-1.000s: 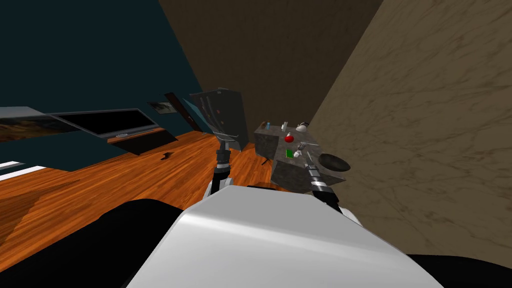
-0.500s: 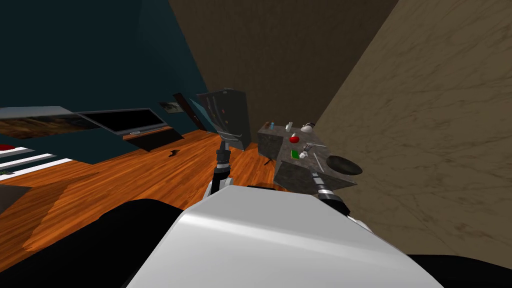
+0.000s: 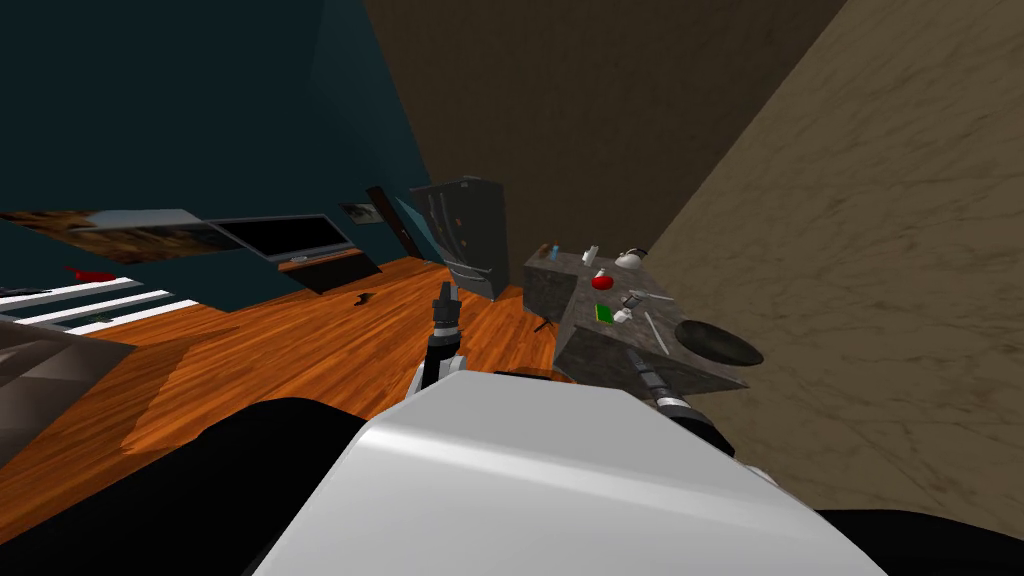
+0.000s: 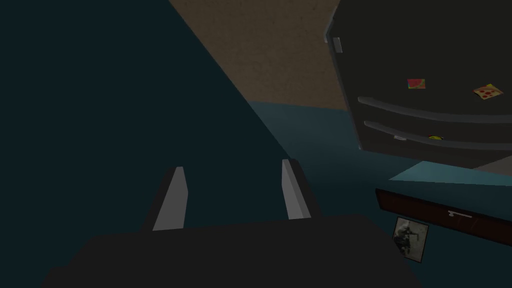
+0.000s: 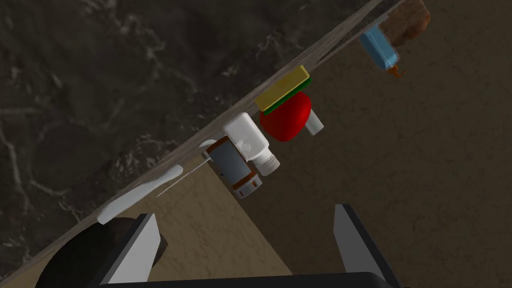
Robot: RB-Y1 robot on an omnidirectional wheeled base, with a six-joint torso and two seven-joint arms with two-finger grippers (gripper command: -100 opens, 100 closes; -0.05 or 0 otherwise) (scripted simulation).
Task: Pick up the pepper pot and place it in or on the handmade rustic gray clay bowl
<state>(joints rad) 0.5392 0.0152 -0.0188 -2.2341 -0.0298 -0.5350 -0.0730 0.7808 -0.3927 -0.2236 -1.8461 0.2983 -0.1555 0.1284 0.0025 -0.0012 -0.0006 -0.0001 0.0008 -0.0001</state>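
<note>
So we're at the reach step here, nothing picked up yet. Our right gripper (image 5: 245, 212) is spread wide with nothing in it, hanging over the near end of the dark counter (image 3: 600, 355) out at our 1 o'clock. The pepper pot (image 5: 234, 167), the grey one with brown bands, sits ahead of the fingers but apart from them, right up against a white bottle (image 5: 248, 136). The dark bowl (image 3: 718, 342) is on the counter's near corner, roughly 4 o'clock from the pot in the head view, just beside the gripper. Next, we reckon: ease forward, straddle the pot alone without nudging that bottle, then squeeze. Left gripper (image 4: 231, 166) is spread too, parked at 12 o'clock, idle.
</note>
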